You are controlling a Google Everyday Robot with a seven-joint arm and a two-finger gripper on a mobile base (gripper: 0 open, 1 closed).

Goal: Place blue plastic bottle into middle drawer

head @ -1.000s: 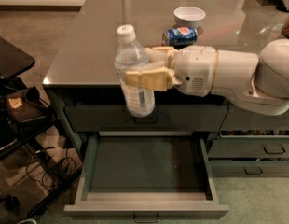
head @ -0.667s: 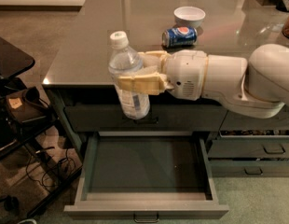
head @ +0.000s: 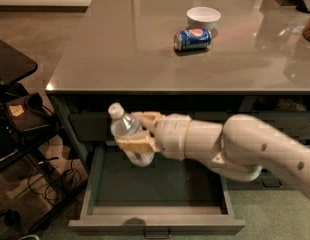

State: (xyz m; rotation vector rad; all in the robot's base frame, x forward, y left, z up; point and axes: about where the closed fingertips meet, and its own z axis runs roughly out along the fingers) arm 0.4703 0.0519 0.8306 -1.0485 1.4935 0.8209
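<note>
Lowered from countertop level, the blue plastic bottle (head: 129,140) is hanging tilted just above the open middle drawer (head: 195,226), near its back left, with the gripper (head: 138,131) clenching its body.

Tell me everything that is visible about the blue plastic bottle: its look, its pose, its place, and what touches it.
The blue plastic bottle is small, of clear plastic, with a white screw cap and a pale label. It is tilted, cap toward the upper left, held by the gripper, whose two tan fingers clamp its body. It hangs above the open middle drawer, near its back left.
</note>
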